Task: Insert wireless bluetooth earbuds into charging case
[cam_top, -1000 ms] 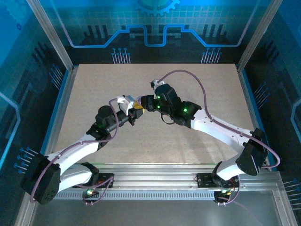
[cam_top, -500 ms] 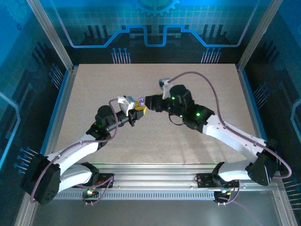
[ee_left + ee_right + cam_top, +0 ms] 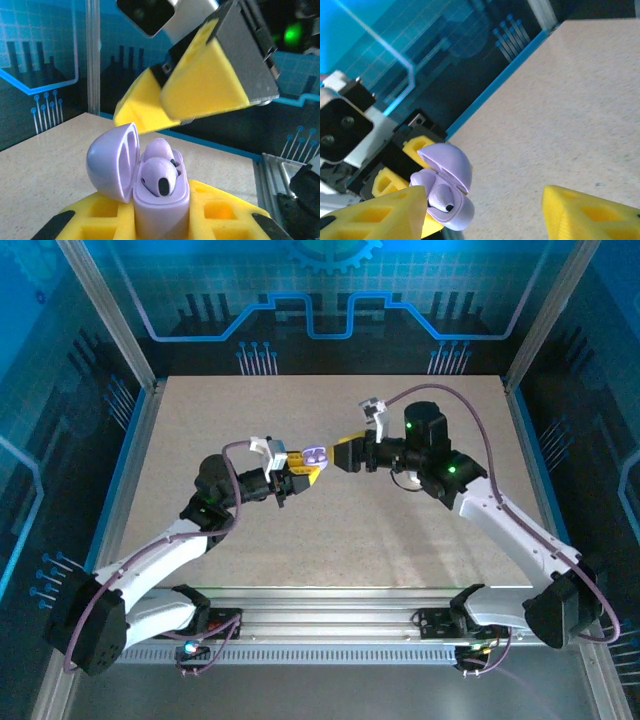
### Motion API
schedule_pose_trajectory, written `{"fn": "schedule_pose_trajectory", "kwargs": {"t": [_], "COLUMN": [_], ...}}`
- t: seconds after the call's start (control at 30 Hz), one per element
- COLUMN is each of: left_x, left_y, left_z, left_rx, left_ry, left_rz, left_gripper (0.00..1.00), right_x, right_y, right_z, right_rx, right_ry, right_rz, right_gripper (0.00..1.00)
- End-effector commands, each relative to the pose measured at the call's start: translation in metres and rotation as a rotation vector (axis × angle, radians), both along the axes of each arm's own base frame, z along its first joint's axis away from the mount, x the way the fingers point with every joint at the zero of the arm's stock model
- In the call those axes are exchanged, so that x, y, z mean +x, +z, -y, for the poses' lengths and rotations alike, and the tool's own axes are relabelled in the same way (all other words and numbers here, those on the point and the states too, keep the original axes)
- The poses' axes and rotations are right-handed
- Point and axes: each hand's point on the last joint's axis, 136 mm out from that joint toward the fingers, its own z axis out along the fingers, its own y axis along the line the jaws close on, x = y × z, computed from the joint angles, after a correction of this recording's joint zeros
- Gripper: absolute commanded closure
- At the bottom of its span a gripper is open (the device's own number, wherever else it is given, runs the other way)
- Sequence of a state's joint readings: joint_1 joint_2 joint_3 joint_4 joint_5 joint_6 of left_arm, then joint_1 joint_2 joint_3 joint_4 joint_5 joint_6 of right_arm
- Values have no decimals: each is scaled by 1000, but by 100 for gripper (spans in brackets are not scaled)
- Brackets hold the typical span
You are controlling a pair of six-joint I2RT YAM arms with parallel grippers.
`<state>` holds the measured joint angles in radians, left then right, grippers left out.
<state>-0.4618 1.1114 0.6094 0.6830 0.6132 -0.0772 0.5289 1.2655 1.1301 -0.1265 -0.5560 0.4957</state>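
A pale lavender charging case (image 3: pixel 314 457) is held above the table, with my left gripper (image 3: pixel 296 476) shut on its base. Its lid (image 3: pixel 111 162) stands open to the back. Two lavender earbuds sit in the base, the left one (image 3: pixel 159 178) and the right one (image 3: pixel 160 149). In the left wrist view my left gripper (image 3: pixel 161 222) clamps the case base (image 3: pixel 161 215) between yellow pads. My right gripper (image 3: pixel 347 453) hangs open and empty just right of the case. The right wrist view shows the case (image 3: pixel 451 210) beside my right gripper (image 3: pixel 482 210). The two lavender buds are in view.
The sand-coloured table (image 3: pixel 330 540) spreads below both arms. A blue rim and aluminium posts (image 3: pixel 112 320) close it in at the sides, and a dark printed wall stands at the back. The right arm's cable (image 3: pixel 440 392) arches above its wrist.
My right gripper has drawn back to the right, away from the case, and stands open. My left gripper has shifted slightly right with the case, whose open top now shows.
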Motion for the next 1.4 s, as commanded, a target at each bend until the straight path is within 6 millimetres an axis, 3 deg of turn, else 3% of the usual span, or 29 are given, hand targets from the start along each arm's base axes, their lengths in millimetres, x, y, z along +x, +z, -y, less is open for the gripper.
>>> {"fn": "schedule_pose_trajectory", "kwargs": {"t": [0.0, 0.23, 0.57, 0.67, 0.87, 1.27, 1.37], "left_x": [-12, -11, -6, -5, -8, -24, -29], "left_y": [26, 24, 14, 12, 16, 32, 34], "left_z": [2, 2, 2, 2, 4, 8, 8], "left_rx": [-43, -36, -15, -11, -26, -83, -91], "left_ry": [-65, -64, -42, -38, -67, -165, -187], "left_rz": [59, 46, 20, 15, 14, 22, 23], "left_gripper": [80, 80, 80, 80, 80, 80, 80], "right_x": [-14, -24, -56, -59, -49, -61, -61], "right_y": [14, 27, 54, 53, 31, 29, 31], "right_z": [-10, -23, -27, -21, -7, -11, -11], "right_rx": [49, 120, 197, 184, 43, -56, -50], "right_ry": [128, 235, 371, 353, 233, 327, 356], "right_rz": [-15, -5, 74, 91, 173, 543, 560], "right_gripper": [37, 40, 48, 51, 47, 44, 43]}}
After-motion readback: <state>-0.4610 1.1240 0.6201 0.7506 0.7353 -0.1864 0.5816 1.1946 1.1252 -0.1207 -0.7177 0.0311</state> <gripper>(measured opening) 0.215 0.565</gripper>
